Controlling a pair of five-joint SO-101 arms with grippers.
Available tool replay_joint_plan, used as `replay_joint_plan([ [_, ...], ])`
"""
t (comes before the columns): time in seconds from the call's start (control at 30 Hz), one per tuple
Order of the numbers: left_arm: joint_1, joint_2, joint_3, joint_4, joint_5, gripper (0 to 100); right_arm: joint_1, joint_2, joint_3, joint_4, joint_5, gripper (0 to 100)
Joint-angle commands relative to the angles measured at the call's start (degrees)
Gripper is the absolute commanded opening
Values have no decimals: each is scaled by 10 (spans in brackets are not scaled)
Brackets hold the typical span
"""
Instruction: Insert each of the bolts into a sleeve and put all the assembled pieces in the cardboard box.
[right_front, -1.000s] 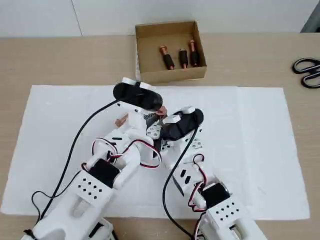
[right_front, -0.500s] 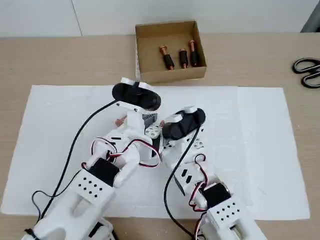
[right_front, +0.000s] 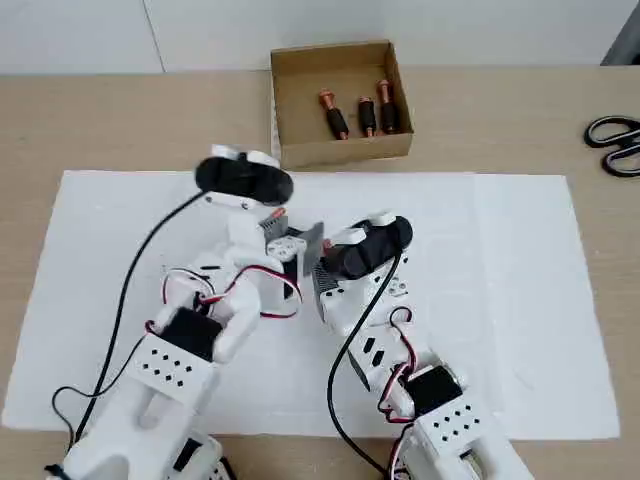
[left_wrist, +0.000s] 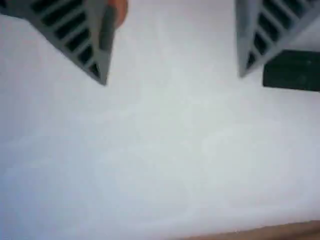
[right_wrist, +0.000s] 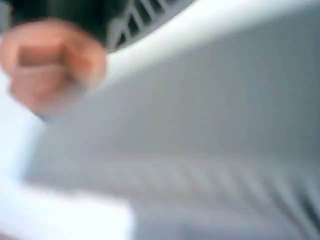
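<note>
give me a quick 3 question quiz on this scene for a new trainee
1. How many assembled pieces lie in the cardboard box?
2. True or false: the scissors lie off the white sheet, on the bare table.
3. The left pincer is: A open above the white sheet, B shut on a bolt, C inside the cardboard box.

Key: 1. three; 2. true; 3. A

light: bright, diffuse | shadows: faint, soft on white sheet (right_front: 520, 300) | right wrist view: dimmer
</note>
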Motion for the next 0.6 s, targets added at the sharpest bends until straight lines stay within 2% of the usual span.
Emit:
replay_joint_plan([
  [0.0, -29, -16, -51, 25, -3, 163, 4, -10, -9, -12, -4, 4],
  [0.2, -113, -16, -83, 62, -3, 163, 7, -10, -9, -12, -4, 4],
  [0.4, -286, -16, -85, 163, -6, 165, 83, -10, -11, -12, -2, 4],
  [0.47, -334, -16, -86, 199, -40, 165, 124, -10, -12, -12, -1, 4],
  [0.57, -398, -16, -85, 261, -158, 165, 196, -10, -16, -12, 26, 4],
])
